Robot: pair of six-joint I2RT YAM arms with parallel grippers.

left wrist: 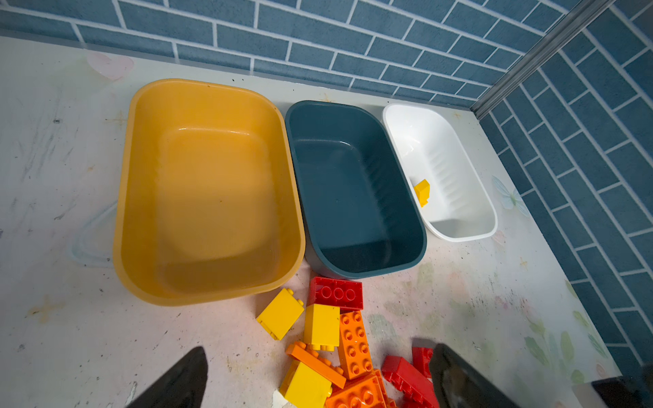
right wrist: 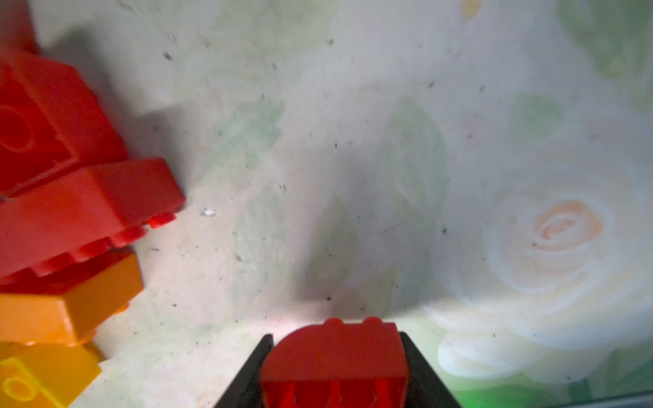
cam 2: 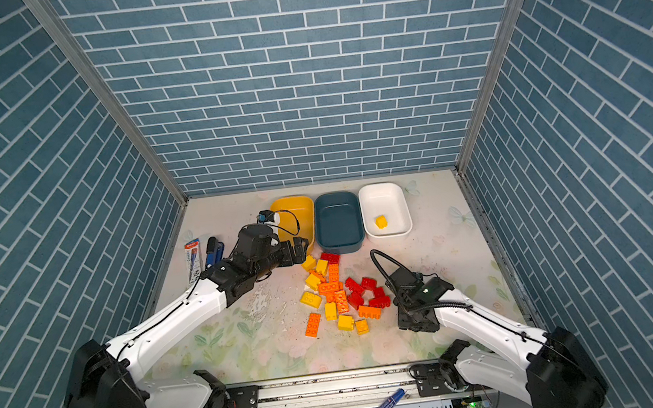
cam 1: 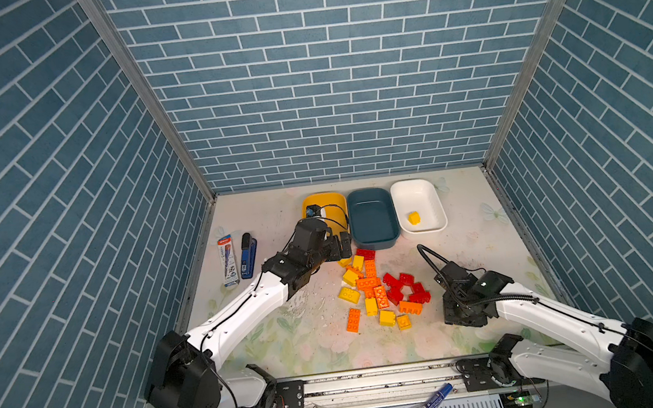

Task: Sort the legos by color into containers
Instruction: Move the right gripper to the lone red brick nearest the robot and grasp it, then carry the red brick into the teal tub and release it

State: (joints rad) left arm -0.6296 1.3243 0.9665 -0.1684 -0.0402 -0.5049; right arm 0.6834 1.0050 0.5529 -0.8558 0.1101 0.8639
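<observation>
A red lego (right wrist: 334, 360) is clamped between the fingers of the right gripper (right wrist: 335, 339), its studs pointed out past the fingertips, beside the pile of legos (cam 1: 368, 282) at the middle of the table (right wrist: 353, 141). The left gripper (left wrist: 319, 349) is spread wide over the pile's far end. The yellow tub (left wrist: 212, 197), teal tub (left wrist: 353, 197) and white tub (left wrist: 456, 197) are lined along the far edge, their long axes set far-to-near. A yellow lego (left wrist: 422, 190) is seen in the white one.

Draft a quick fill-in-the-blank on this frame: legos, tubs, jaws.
1. The yellow lego lies in the ___ tub.
2. The red lego sits between the jaws of the ___ gripper.
3. The jaws of the left gripper stand ___.
Missing: white; right; open.
</observation>
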